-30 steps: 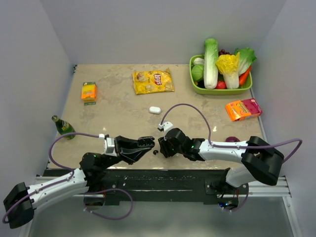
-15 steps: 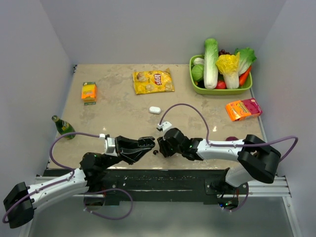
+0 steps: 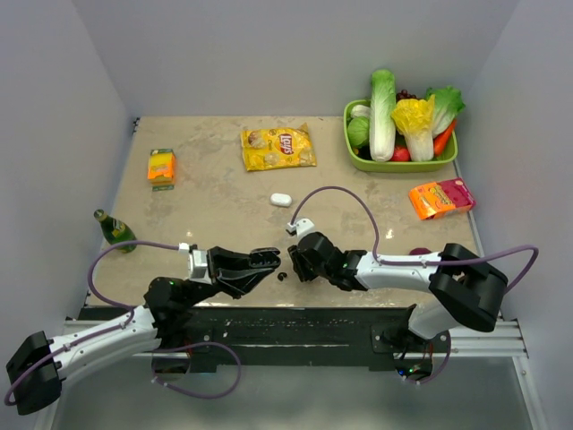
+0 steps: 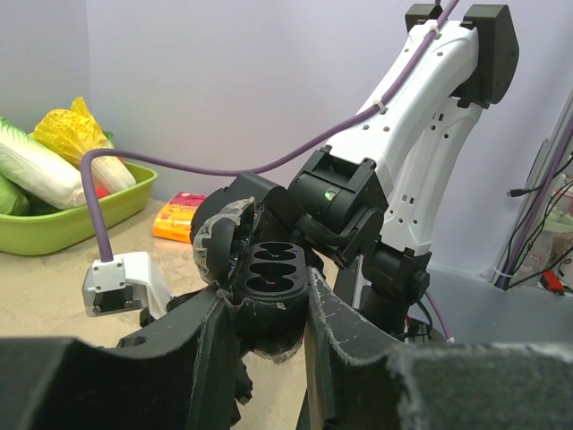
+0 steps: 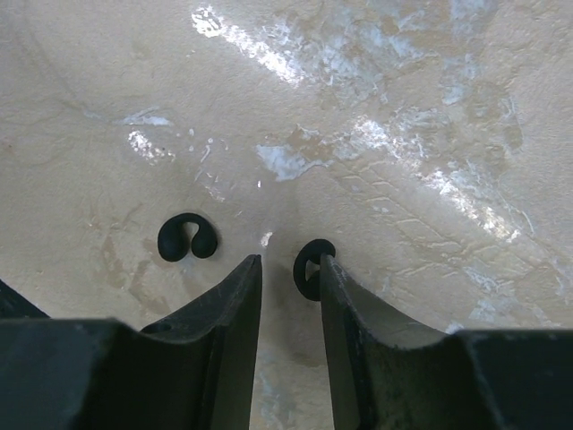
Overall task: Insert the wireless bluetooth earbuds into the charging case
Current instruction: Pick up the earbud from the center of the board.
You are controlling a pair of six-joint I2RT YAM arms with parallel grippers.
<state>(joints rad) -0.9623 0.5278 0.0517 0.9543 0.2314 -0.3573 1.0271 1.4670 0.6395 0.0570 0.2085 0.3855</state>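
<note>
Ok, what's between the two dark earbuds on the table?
Bare tabletop, plus one fingertip of the right gripper, seen in the right wrist view.

Two black earbuds (image 5: pixel 187 238) lie on the beige, mottled table (image 5: pixel 403 107). Near left, the slotted case (image 4: pixel 269 273) is black. Farther off: a white pill-shaped case (image 3: pixel 281 199), a yellow chip bag (image 3: pixel 277 148), a green basket (image 3: pixel 398 166) far right.
</note>
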